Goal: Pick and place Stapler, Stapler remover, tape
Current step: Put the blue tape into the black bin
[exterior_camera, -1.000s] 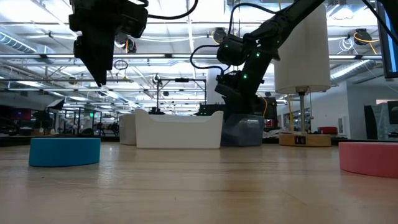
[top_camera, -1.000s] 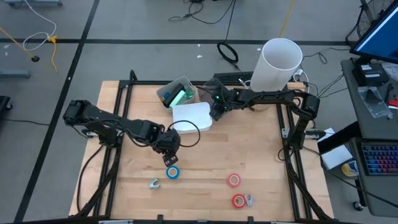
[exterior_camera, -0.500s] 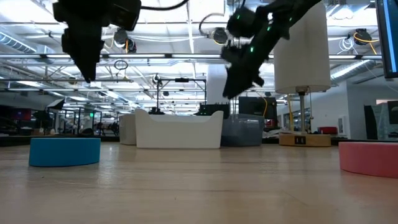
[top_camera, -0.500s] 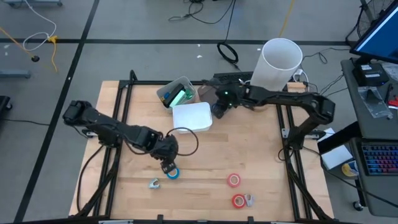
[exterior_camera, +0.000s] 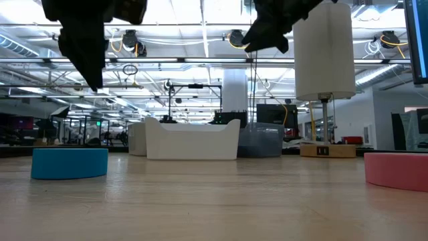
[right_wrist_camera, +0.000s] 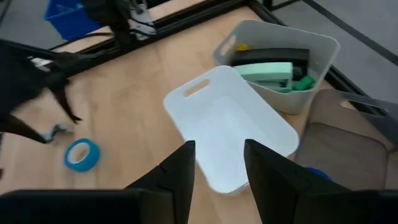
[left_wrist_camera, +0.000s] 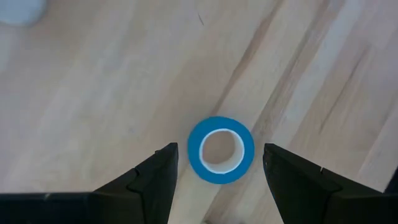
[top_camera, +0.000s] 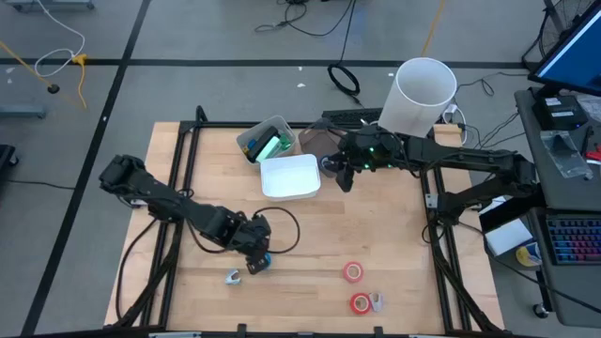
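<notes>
A: What has changed?

B: The left gripper (left_wrist_camera: 217, 171) has moved over the blue tape roll (left_wrist_camera: 221, 149); its fingers spread wide, the roll flat on the table (top_camera: 376, 225) between them, untouched; a grasp looks imminent. The right gripper (right_wrist_camera: 217, 165) has lifted above the white bin (right_wrist_camera: 233, 124), half open, carrying nothing.

A: Anything unclear?

B: Overhead, the left gripper covers most of the roll; the grey bin's (right_wrist_camera: 311, 46) contents are hard to identify.

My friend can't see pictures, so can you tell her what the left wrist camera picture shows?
A blue tape roll with a pale core lies flat on the light wooden table, seen from straight above. The left pincer hovers over it, open, with one dark finger on each side of the roll and not touching it.
</notes>
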Motion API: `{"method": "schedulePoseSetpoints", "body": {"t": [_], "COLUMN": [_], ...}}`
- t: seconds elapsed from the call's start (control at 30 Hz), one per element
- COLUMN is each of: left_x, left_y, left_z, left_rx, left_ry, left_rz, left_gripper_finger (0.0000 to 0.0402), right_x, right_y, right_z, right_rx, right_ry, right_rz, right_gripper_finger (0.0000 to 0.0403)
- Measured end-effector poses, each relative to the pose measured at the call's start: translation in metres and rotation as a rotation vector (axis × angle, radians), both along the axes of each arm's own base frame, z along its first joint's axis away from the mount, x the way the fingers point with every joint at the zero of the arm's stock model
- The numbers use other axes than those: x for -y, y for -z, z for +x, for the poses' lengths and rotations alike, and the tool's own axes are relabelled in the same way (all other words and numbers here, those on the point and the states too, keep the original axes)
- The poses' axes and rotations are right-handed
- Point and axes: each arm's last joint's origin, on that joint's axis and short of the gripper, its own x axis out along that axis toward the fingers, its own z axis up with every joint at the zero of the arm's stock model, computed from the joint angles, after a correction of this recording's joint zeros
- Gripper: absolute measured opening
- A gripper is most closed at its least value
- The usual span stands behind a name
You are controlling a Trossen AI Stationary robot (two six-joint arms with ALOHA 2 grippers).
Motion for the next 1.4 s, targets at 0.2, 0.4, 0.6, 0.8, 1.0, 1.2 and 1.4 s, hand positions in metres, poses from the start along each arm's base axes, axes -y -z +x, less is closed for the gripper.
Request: {"method": "schedulePoseSetpoints", "body": {"t": [0.2,0.4,0.6,0.8,1.0,1.2,1.4], "left_x": [0.003,0.003,0.002,0.001,0.006,0.008,0.005], "left_y": [0.033,0.057,0.059,0.060,0.088,0.105,0.093], "left_z": [0.013,0.020,0.020,0.019,0.022,0.025,0.026], "left_rx": [-0.138,-0.235,-0.240,-0.243,-0.347,-0.421,-0.375], "left_ry": [-0.064,-0.166,-0.242,-0.259,-0.247,-0.236,-0.236], "left_rz": [-0.050,-0.065,-0.058,-0.045,-0.049,-0.085,-0.067], "left_gripper_finger": [0.0232,0.0232,0.0232,0.0232,0.0232,0.0201,0.0064], "right_x": [-0.015,-0.024,-0.030,-0.030,-0.030,-0.030,-0.030], "right_y": [-0.010,-0.010,-0.008,-0.007,-0.007,-0.005,-0.005], "right_z": [-0.007,-0.006,-0.007,-0.008,-0.008,-0.009,-0.009], "right_rx": [0.032,0.031,0.003,-0.002,-0.010,-0.028,-0.033], "right_ry": [-0.048,-0.080,-0.101,-0.098,-0.100,-0.102,-0.104], "right_rz": [-0.006,-0.006,-0.001,0.004,0.006,0.007,0.004], "right_gripper_finger": [0.0130,0.0130,0.0130,0.0130,0.0130,0.0130,0.0130]}}
